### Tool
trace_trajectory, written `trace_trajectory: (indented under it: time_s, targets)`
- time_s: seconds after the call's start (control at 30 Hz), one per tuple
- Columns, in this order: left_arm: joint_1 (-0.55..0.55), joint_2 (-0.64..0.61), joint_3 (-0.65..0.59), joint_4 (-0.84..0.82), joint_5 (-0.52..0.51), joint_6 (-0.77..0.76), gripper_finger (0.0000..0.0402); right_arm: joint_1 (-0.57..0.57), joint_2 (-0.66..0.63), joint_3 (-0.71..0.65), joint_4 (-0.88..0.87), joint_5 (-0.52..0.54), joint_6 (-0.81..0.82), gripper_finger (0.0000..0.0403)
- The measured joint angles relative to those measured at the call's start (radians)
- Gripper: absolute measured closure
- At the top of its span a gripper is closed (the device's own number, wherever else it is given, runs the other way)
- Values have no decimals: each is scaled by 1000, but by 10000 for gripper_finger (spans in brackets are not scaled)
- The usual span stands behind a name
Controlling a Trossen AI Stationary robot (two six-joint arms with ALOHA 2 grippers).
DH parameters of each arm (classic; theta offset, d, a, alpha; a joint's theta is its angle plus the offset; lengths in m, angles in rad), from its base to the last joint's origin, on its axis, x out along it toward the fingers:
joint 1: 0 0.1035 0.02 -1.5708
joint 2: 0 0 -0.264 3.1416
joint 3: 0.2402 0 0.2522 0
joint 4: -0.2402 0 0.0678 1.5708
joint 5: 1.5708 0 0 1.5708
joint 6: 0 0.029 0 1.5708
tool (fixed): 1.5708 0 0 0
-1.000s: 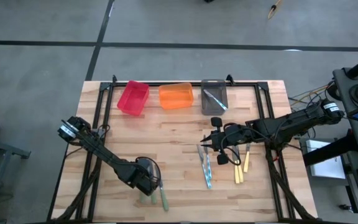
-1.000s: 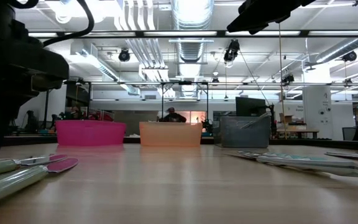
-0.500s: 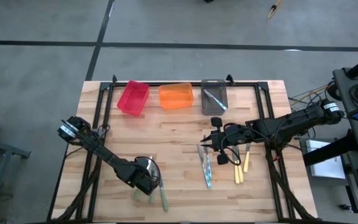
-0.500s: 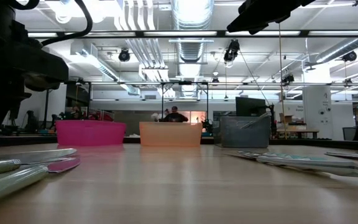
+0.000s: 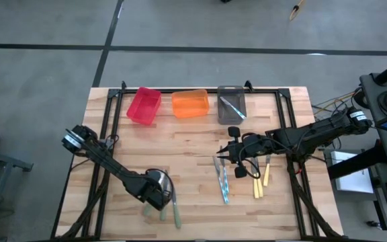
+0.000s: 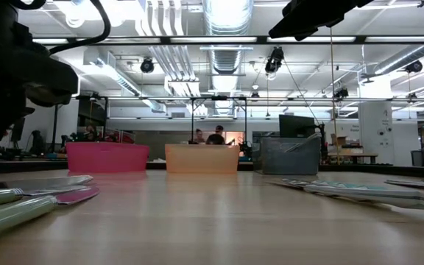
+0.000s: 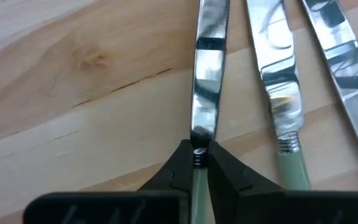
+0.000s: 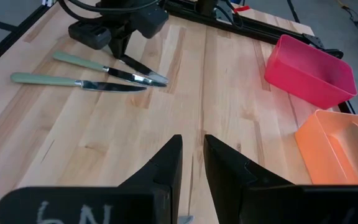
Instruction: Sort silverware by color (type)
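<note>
My left gripper (image 5: 157, 195) stands near the table's front left, pointing down and shut on a green-handled knife (image 7: 205, 93). Two more green-handled knives (image 7: 277, 93) (image 7: 340, 56) lie flat on the wood right beside it; the right wrist view shows them as well (image 8: 79, 81). Over the table's middle right, my right gripper (image 8: 191, 152) hangs with a narrow gap between its fingers and nothing in it. Below it lie blue-handled silverware (image 5: 223, 180) and yellow-handled silverware (image 5: 261, 181). My left gripper pinches the knife between its two fingertips where the green handle meets the blade (image 7: 197, 157). The fingers come from above, pointing down, and lie across the knife. The blade (image 6: 50, 180) runs level, low over the table; whether it rests on the wood I cannot tell.
Along the far edge stand a red bin (image 5: 144, 105), an orange bin (image 5: 190, 103) and a grey bin (image 5: 232, 103) with a utensil inside. Bare wood lies between the bins and both grippers. A black frame runs along the table's edges.
My left gripper has shut on the green-handled knife without leaving its place. The knife has shifted with it: in the low view its blade now lies a little higher and longer across the picture than a second ago. The other knives stay put.
</note>
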Motion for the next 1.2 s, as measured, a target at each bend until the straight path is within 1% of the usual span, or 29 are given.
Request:
trace_trajectory:
  time_s: [0.1,0.2,0.4,0.53,0.67,0.8,0.9,1.0,1.1,1.2]
  targets:
    - [1,-37,2,-31,-1,0,400,0,0,0,0,0,0,346]
    - [1,-60,0,-72,-4,0,395,0,0,0,0,0,0,346]
    - [1,-105,2,-88,-21,19,397,0,0,0,0,0,0,346]
    - [1,-111,2,-53,24,102,399,0,0,0,-1,0,-2,346]
    - [-2,-111,2,-69,29,109,399,0,0,-1,-1,0,-2,346]
    - [-5,-110,2,-70,24,161,370,0,0,-4,0,0,0,346]
    - [-32,-104,1,-70,-9,205,331,0,0,-6,0,0,-2,346]
    - [-94,-87,-2,-78,-56,231,286,0,0,-8,-1,0,-2,346]
    - [-166,-77,-2,-97,-100,191,254,0,0,-8,0,0,-4,346]
    - [-230,-75,-3,-99,-180,103,244,0,0,-10,1,0,-10,346]
